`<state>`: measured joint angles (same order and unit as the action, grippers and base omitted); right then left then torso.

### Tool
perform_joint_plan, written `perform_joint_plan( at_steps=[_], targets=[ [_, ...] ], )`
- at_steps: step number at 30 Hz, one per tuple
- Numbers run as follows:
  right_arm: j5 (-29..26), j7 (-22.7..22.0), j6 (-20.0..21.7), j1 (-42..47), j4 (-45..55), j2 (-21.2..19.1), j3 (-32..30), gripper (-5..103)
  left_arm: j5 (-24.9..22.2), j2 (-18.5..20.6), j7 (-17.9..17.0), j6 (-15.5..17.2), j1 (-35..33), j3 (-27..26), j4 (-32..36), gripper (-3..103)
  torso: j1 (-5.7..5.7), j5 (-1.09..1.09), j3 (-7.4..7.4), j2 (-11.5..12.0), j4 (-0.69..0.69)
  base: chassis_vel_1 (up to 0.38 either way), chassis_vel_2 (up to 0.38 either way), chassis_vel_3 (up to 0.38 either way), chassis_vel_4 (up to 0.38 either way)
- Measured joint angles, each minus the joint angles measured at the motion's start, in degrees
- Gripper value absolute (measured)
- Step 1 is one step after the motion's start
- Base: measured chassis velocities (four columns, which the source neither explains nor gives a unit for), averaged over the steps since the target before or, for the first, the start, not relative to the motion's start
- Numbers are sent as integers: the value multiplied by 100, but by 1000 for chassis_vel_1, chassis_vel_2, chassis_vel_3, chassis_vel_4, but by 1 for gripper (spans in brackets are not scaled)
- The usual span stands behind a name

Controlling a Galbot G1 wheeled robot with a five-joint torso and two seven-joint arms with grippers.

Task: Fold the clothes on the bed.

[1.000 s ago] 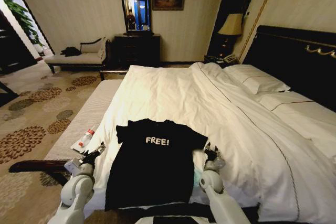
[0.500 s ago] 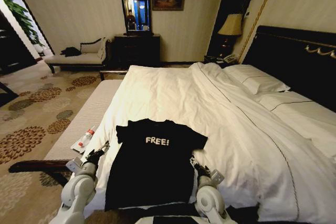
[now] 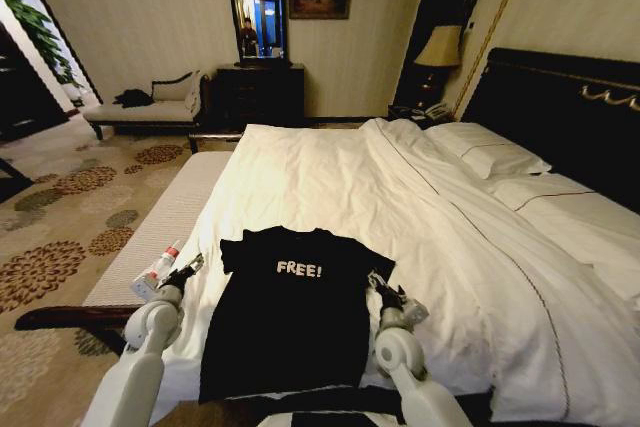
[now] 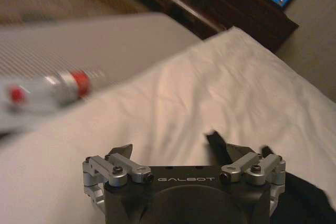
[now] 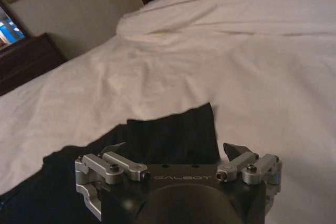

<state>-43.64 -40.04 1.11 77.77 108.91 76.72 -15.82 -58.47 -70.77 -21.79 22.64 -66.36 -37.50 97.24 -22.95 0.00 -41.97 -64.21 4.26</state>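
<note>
**Inspector:** Largest item?

**Clerk:** The bed, white duvet spread across it. Black "FREE!" T-shirt lies flat at its near edge, chest up.

**Inspector:** Grippers?

**Clerk:** Left gripper beside the shirt's left sleeve, fingers wide, empty. Right gripper at the right sleeve, likewise spread, holding nothing.

**Inspector:** Smaller items?

**Clerk:** A red-capped tube on the bench.

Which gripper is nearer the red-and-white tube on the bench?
Left. The left gripper is right beside the red-and-white tube; the right gripper is across the black T-shirt.
</note>
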Motion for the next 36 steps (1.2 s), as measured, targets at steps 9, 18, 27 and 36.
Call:
perform_joint_plan(
  at_steps=[9, 18, 27, 36],
  targets=[
    [-81, -82, 58, -163, -237, 27, 3, 100, -366, -387, 372, -4, 799, 541, -927, 100, 0, 1, 0, 0, -1, 0, 0, 0, 0],
    [-65, -129, 84, -169, -300, 65, 50, 100, -402, -652, 413, -69, 932, 586, -1165, 100, 0, 1, 0, 1, -1, 0, 0, 0, 0],
    [-54, -169, 98, -132, -293, 65, 42, 100, -380, -607, 487, -145, 831, 484, -1115, 77, 1, 0, 1, 1, -1, 0, 0, 0, 0],
    [-21, -180, 102, -66, -264, 81, 55, 100, -318, -578, 479, -176, 799, 459, -1112, 44, 1, 0, 1, 0, -1, 0, 0, 0, 0]
  ],
)
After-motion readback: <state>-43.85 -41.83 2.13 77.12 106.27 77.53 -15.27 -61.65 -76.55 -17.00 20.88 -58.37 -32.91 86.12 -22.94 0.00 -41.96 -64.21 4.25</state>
